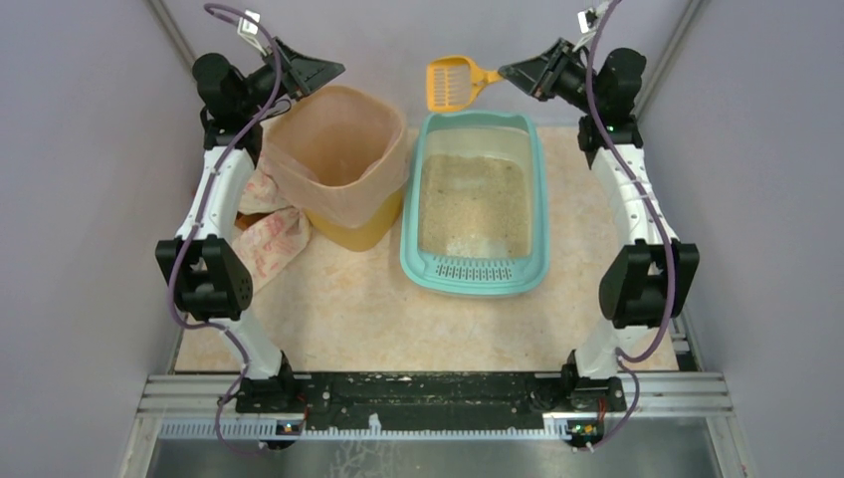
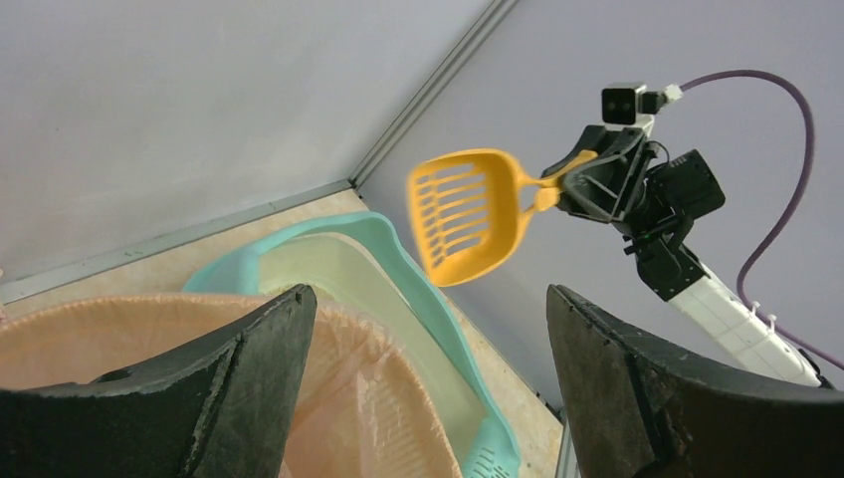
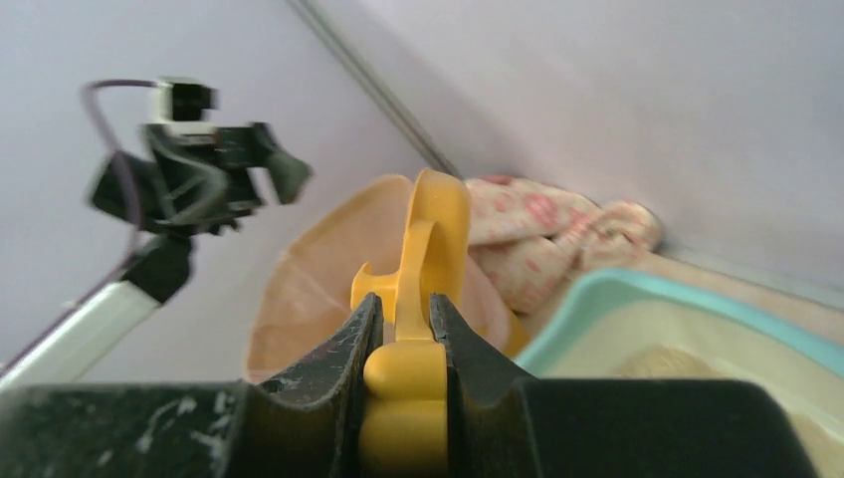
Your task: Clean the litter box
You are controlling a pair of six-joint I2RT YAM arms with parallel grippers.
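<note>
- Your litter box (image 1: pixel 476 271) sits on the surface (image 1: pixel 348 309), right of centre. Its grille end is nearest the arm bases, and beige litter (image 1: pixel 473 194) is spread inside.
- Just left of it is the yellow bin (image 1: pixel 368 234) with its peach liner (image 1: pixel 398 134).
- Your right claw (image 1: pixel 510 72) is clamped on the handle of the yellow scoop (image 1: pixel 450 83), up in the air past the box's far edge, slotted head pointing left.
- Your left claw (image 1: pixel 333 70) hangs over the bin's far rim, fingers wide apart, nothing between them.
- A patterned cloth (image 1: pixel 269 244) lies left of the bin.
</note>
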